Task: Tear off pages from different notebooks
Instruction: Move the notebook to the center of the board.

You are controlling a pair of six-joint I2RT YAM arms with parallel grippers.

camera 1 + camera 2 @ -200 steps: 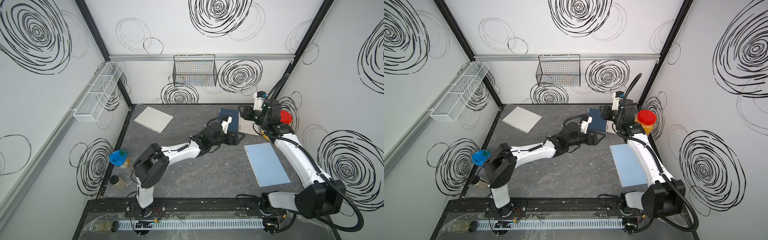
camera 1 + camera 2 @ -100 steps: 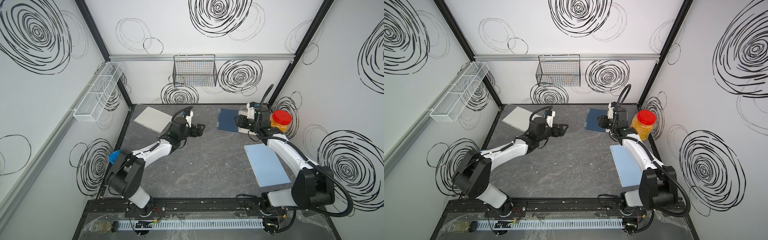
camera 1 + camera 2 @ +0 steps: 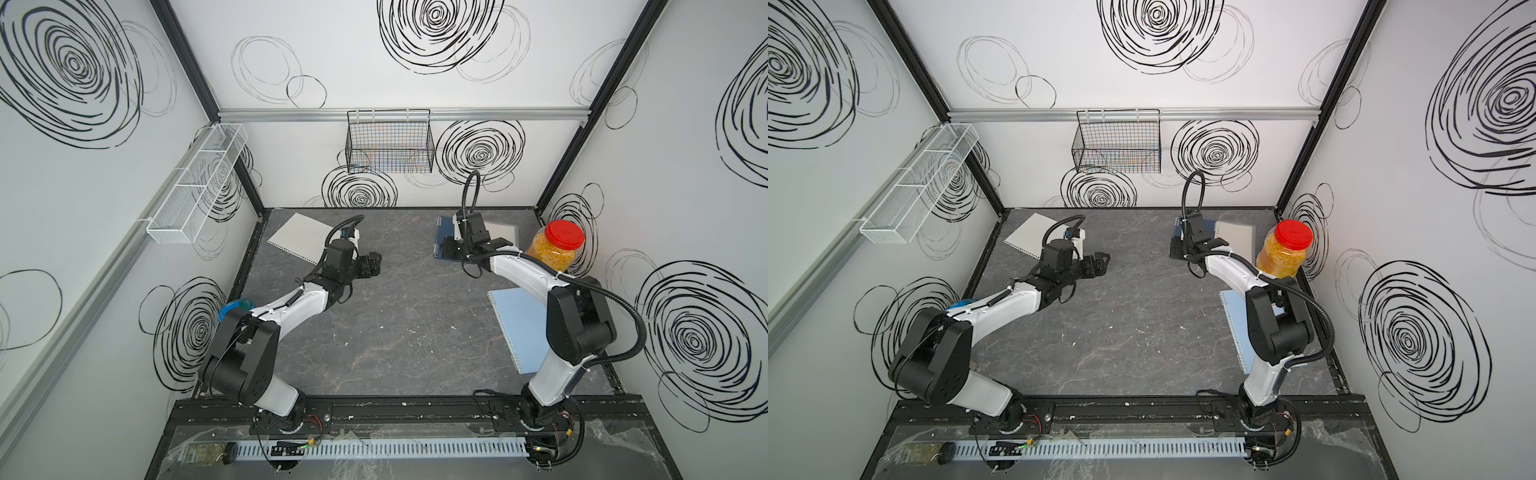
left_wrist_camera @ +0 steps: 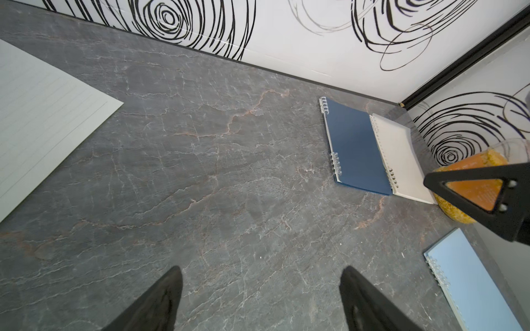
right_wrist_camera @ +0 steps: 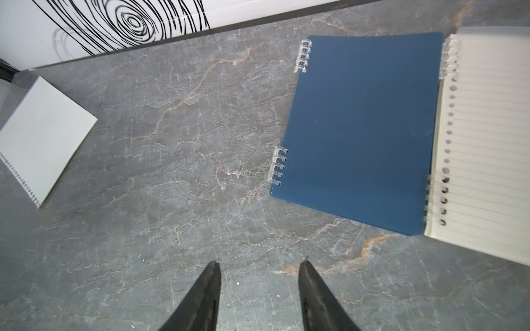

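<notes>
A dark navy notebook (image 5: 361, 129) lies shut at the back right of the table, and a frosted clear notebook (image 5: 487, 143) showing lined cream paper lies against its far side. The light blue notebook (image 3: 519, 332) lies nearer the front right, partly under my right arm. One loose lined page (image 3: 295, 237) with a row of holes rests at the back left. My right gripper (image 5: 259, 262) is open and holds nothing, over bare table just off the navy notebook's spiral edge (image 3: 444, 227). My left gripper (image 4: 261, 270) is wide open and holds nothing, right of the loose page.
A clear jar (image 3: 557, 249) with a red lid and yellow contents stands by the right wall beside the frosted notebook. A blue-lidded container (image 3: 235, 309) sits at the left edge behind my left arm. A wire basket (image 3: 390, 141) hangs on the back wall.
My left arm has swung from beside the navy notebook to the left, near the loose page. My right gripper has come down towards the navy notebook's spiral side, its jaws a little narrower.
</notes>
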